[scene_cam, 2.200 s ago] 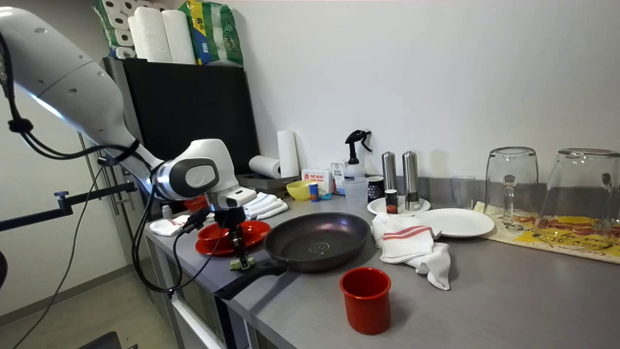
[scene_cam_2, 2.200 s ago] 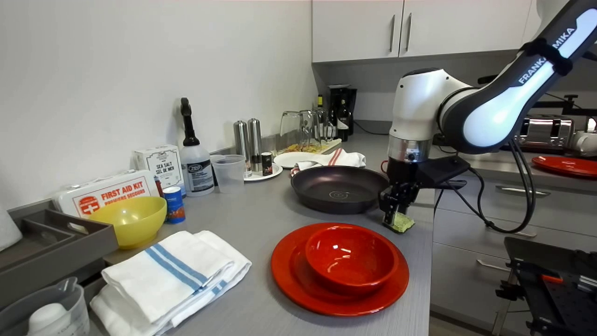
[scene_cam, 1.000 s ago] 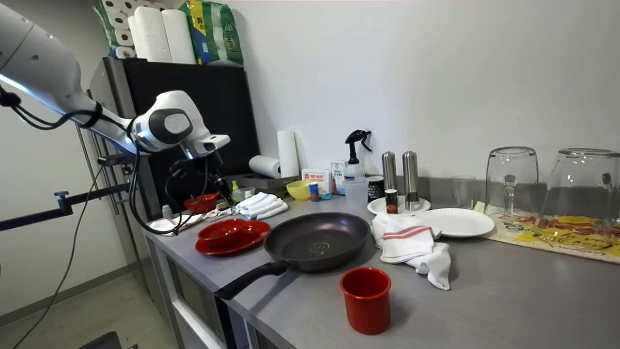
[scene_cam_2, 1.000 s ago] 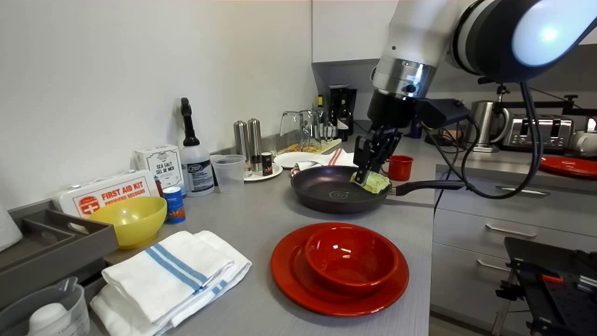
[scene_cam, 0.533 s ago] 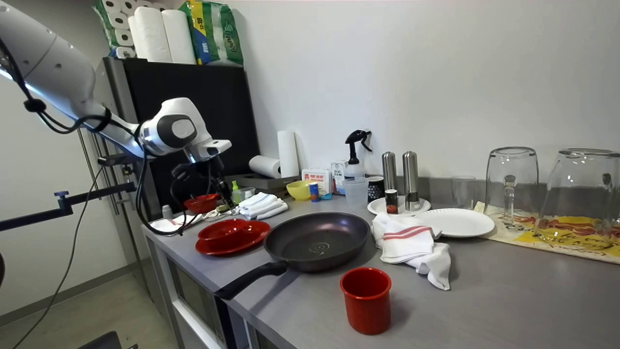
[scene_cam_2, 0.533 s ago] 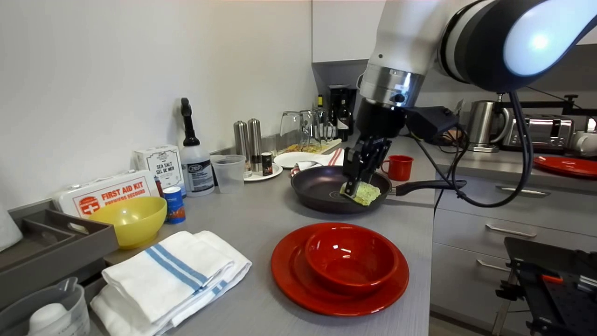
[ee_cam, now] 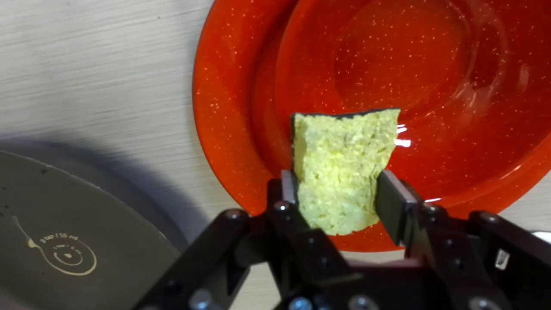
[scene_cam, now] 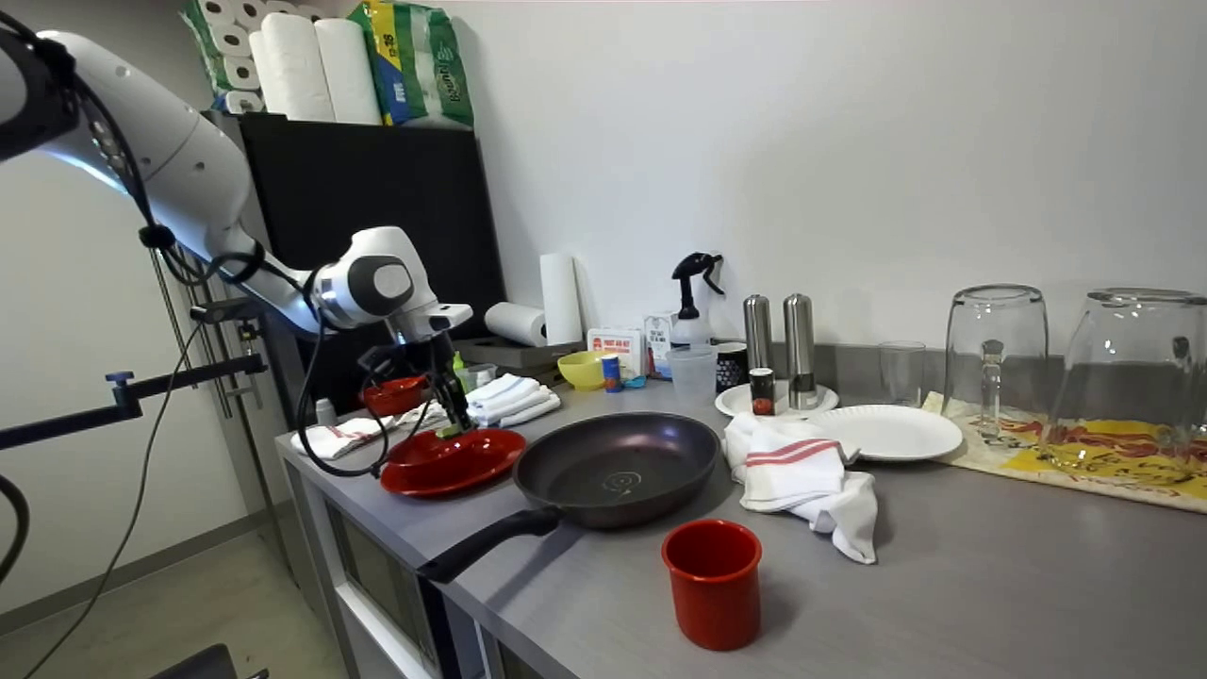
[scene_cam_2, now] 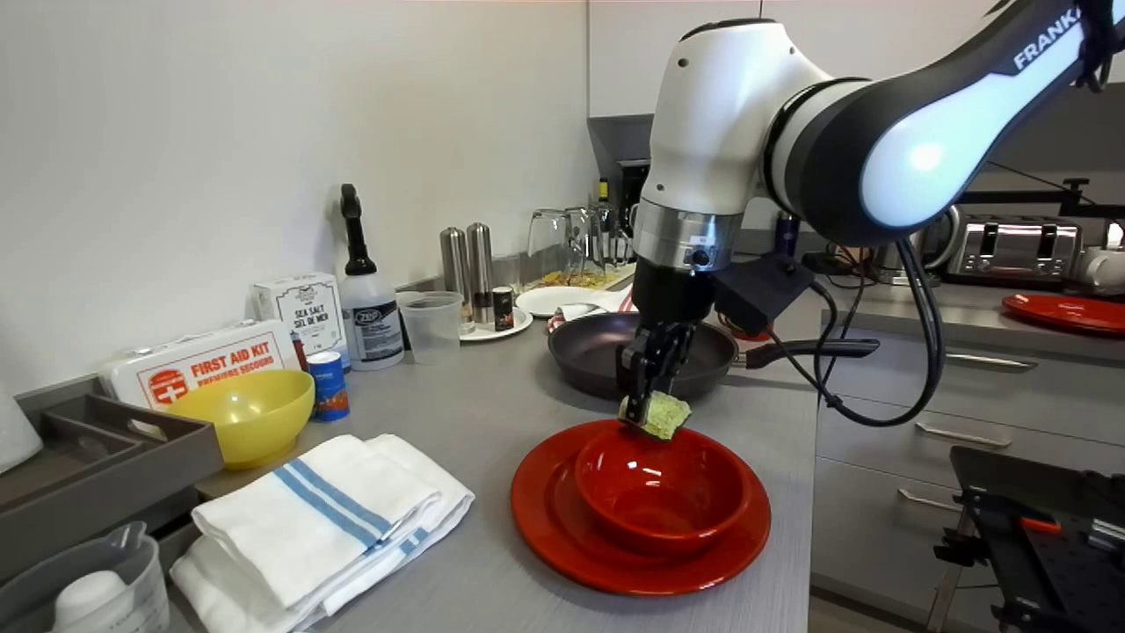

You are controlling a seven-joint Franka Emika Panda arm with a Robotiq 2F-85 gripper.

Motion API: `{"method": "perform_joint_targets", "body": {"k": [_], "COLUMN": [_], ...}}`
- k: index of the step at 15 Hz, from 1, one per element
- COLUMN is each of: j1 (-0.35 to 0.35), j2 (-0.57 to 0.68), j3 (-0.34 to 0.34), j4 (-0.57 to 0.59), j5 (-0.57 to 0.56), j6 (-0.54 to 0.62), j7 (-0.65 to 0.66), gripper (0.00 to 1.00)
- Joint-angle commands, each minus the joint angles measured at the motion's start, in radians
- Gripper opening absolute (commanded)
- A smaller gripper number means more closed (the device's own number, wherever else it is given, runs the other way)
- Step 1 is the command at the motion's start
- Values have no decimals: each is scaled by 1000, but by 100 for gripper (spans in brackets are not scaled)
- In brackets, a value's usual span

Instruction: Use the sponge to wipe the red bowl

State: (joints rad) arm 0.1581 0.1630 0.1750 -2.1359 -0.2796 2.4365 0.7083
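Observation:
The red bowl [scene_cam_2: 661, 497] sits glossy on a wider red plate [scene_cam_2: 543, 527] near the counter edge. Pinched upright in my gripper [ee_cam: 338, 189] is the yellow-green sponge [ee_cam: 344, 159], with a dark layer on its back. From the wrist view, the sponge lies over the near side of the red bowl [ee_cam: 400, 60]. In an exterior view the sponge [scene_cam_2: 665, 415] overlaps the bowl's far rim. Whether it touches the bowl I cannot tell. Both finger pads [ee_cam: 389, 202] press its sides.
A black frying pan [scene_cam: 613, 471] stands close beside the plate, its handle [scene_cam: 490, 542] reaching over the counter edge. Folded white towels [scene_cam_2: 325, 519] lie on the plate's other side. A red cup [scene_cam: 714, 585] stands beyond the pan.
The gripper, still holding the sponge, rose from the counter beside the plate and pan handle, then swung and came down over the bowl's rim. Bowl, plate and pan have not moved.

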Motion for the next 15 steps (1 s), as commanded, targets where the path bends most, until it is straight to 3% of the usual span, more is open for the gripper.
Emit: {"method": "perform_joint_targets", "body": {"k": [1,6,15], "j1": [57,96,105], "j2": [64,86,82], "j3": [-27,-46,-44], "j4": [89,117,99], "j5": [-14,-14,28], "j6": [-50,-66,-82], "j7": [19,20,4], "gripper": [23,23,23]}}
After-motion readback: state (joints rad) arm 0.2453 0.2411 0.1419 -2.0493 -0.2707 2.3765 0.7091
